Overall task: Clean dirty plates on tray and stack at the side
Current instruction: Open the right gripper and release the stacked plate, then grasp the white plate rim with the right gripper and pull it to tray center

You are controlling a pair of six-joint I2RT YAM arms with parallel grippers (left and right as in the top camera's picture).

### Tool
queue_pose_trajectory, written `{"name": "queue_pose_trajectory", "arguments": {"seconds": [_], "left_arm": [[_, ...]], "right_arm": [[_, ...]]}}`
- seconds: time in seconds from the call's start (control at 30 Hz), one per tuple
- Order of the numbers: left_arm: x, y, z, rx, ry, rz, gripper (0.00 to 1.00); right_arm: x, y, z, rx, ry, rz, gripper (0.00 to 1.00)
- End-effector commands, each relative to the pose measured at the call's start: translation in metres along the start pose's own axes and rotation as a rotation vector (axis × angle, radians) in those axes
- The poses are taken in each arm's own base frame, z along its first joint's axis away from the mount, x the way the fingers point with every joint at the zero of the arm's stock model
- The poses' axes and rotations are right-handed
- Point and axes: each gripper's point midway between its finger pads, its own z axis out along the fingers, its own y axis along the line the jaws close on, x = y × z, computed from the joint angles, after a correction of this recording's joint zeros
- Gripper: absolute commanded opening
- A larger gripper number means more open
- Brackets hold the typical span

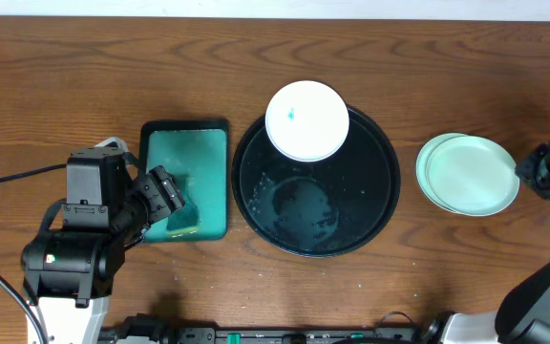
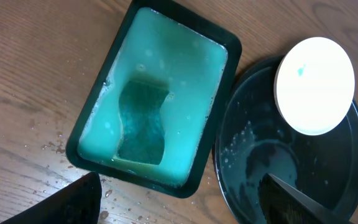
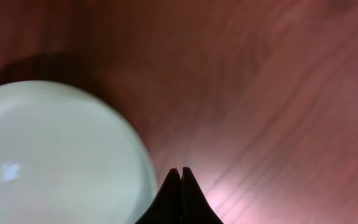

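Observation:
The round black tray [image 1: 382, 205] sits mid-table, wet and smeared inside. One white plate [image 1: 306, 120] with a small teal smear rests on its far rim; it also shows in the left wrist view [image 2: 314, 85]. Two pale teal plates [image 1: 468, 174] are stacked on the table to the right, also seen in the right wrist view [image 3: 55, 155]. My left gripper [image 1: 165, 196] is open and empty [image 2: 179, 208], high over the left edge of a rectangular teal tray. My right gripper [image 1: 533, 172] is shut and empty [image 3: 180, 171], just beside the stack's right edge.
The rectangular teal tray [image 1: 184, 153] with a black edge stands left of the black tray and holds soapy liquid and a green sponge [image 2: 143, 121]. Water drops lie on the wood near its front corner [image 2: 51, 148].

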Motion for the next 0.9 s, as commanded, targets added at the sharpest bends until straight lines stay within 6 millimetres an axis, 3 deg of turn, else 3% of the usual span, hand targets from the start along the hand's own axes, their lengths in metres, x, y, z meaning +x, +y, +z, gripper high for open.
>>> {"name": "queue_pose_trajectory", "arguments": {"seconds": [0.0,0.07,0.13,0.27,0.33,0.4,0.57,0.6,0.7,0.73,0.8,0.87], "left_arm": [[-0.002,-0.001,-0.001,0.006,-0.004,0.002,0.81],[-0.002,-0.001,-0.001,0.005,-0.004,0.002,0.81],[-0.002,-0.001,-0.001,0.006,-0.004,0.002,0.81],[-0.002,-0.001,-0.001,0.006,-0.004,0.002,0.81],[-0.002,-0.001,-0.001,0.006,-0.004,0.002,0.81],[-0.002,-0.001,-0.001,0.006,-0.004,0.002,0.81],[-0.002,-0.001,-0.001,0.005,-0.004,0.002,0.81],[-0.002,-0.001,-0.001,0.006,-0.004,0.002,0.81],[-0.002,-0.001,-0.001,0.006,-0.004,0.002,0.81],[-0.002,-0.001,-0.001,0.005,-0.004,0.003,0.81],[-0.002,-0.001,-0.001,0.006,-0.004,0.003,0.81],[-0.002,-0.001,-0.001,0.006,-0.004,0.002,0.81]], "right_arm": [[0.022,-0.013,0.032,0.132,0.069,0.009,0.01],[0.040,-0.010,0.051,0.143,0.150,-0.018,0.01],[0.054,0.007,0.064,0.068,0.226,-0.056,0.01],[0.073,0.063,0.063,-0.278,0.320,-0.231,0.01],[0.072,0.084,0.046,-0.425,0.324,-0.244,0.01],[0.065,0.093,0.027,-0.488,0.298,-0.227,0.01],[0.036,0.115,-0.054,-0.614,0.049,-0.282,0.01],[0.038,0.136,-0.086,-0.709,-0.031,-0.373,0.01],[0.056,0.177,-0.125,-0.821,-0.110,-0.512,0.03],[0.064,0.190,-0.133,-0.843,-0.129,-0.555,0.06],[0.082,0.218,-0.143,-0.870,-0.168,-0.637,0.24],[0.096,0.241,-0.143,-0.857,-0.204,-0.696,0.48]]}}
